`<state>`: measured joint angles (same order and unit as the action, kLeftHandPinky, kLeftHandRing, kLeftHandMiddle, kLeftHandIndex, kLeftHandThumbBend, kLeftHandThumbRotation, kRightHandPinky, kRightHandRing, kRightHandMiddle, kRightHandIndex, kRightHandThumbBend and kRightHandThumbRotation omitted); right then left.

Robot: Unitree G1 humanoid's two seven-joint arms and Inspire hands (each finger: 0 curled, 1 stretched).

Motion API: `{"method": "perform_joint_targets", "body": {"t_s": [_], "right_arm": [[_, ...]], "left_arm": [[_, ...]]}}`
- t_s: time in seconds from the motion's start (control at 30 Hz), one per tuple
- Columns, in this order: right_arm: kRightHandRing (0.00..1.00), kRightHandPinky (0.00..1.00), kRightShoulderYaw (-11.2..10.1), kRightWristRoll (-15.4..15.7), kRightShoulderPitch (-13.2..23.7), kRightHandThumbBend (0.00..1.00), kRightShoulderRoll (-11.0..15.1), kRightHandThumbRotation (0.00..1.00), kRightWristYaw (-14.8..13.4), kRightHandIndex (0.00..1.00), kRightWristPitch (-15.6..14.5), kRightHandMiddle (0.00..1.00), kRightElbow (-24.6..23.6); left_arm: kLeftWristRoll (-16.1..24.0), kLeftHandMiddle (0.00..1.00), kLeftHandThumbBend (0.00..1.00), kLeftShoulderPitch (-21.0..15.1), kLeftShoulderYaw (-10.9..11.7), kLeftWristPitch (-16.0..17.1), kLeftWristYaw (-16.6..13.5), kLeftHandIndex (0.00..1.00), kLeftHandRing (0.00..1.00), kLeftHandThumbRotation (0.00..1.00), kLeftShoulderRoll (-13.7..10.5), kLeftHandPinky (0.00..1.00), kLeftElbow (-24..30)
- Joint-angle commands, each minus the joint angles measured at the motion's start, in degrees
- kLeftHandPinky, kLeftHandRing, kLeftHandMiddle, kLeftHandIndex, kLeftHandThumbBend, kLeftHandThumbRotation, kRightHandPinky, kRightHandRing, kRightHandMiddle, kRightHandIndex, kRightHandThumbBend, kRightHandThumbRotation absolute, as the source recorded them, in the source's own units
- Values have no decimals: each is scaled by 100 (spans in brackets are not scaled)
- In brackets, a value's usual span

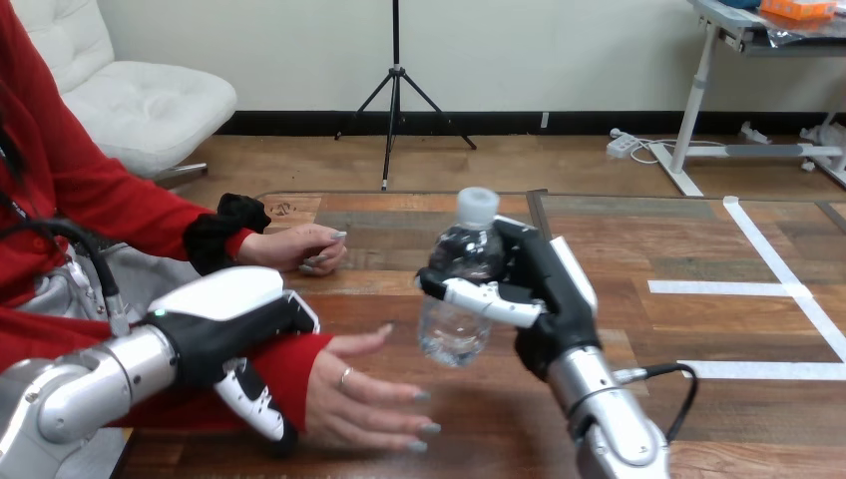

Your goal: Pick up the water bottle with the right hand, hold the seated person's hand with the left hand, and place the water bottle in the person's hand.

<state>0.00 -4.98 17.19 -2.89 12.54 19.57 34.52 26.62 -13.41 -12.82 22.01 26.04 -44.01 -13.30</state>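
Two robot hands are busy here. The right hand (539, 299) has its fingers and thumb wrapped round the middle of a clear bottle (461, 289), holding it nearly upright, white cap on top, clear of the counter (698, 329). The left hand (234, 334) is curled round the person's wrist (289, 364), over the red sleeve. Just past the left hand's fingers, the person's open hand (364, 394) sits low over the counter, thumb raised, fingers reaching toward the right hand. The bottle hangs near that open hand, a little above it and not touching.

The pick-up and the wrist hold look done, so the handover appears to be the step in hand. Next, the right hand would need to carry the bottle across toward the left hand and down into the open hand, loosening only once the person's fingers close on it.
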Motion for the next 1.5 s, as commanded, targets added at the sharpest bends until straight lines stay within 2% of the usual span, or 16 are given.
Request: {"method": "perform_joint_targets", "body": {"t_s": [0.0,0.07,0.17,0.27,0.47,0.57,0.77,1.07,1.47], "right_arm": [[46,43,78,87,955,84,-270,0,-114,46,462,48,248],[46,43,87,134,970,84,-301,0,-157,46,500,48,286],[46,43,94,165,981,84,-356,0,-196,46,566,48,357],[46,43,109,197,995,84,-406,0,-260,46,582,48,413],[46,43,196,245,903,83,-494,0,-416,46,455,48,263],[46,42,212,194,886,83,-563,0,-429,46,475,48,256],[45,42,347,330,818,83,-612,0,-602,46,479,47,166],[45,41,505,346,613,84,-852,0,-978,45,321,47,-143],[45,41,888,494,182,84,-1152,0,-1738,44,10,47,-823]], "left_arm": [[-370,42,94,-746,435,122,-162,43,35,0,121,30,794],[-322,42,94,-765,428,27,-129,43,35,0,129,30,864],[-314,42,95,-828,410,116,-165,43,35,0,157,30,785],[-307,42,95,-885,390,16,-120,43,35,0,202,30,825],[-239,42,95,-1035,327,68,-164,43,35,0,259,30,747],[-265,42,95,-1114,307,171,-204,43,35,0,305,29,641],[-191,42,94,-1286,234,163,-195,43,36,0,364,30,502],[-42,43,91,-1527,138,165,-198,44,36,0,465,30,210],[30,45,90,-1671,98,291,-230,46,38,0,518,33,-113]]}}
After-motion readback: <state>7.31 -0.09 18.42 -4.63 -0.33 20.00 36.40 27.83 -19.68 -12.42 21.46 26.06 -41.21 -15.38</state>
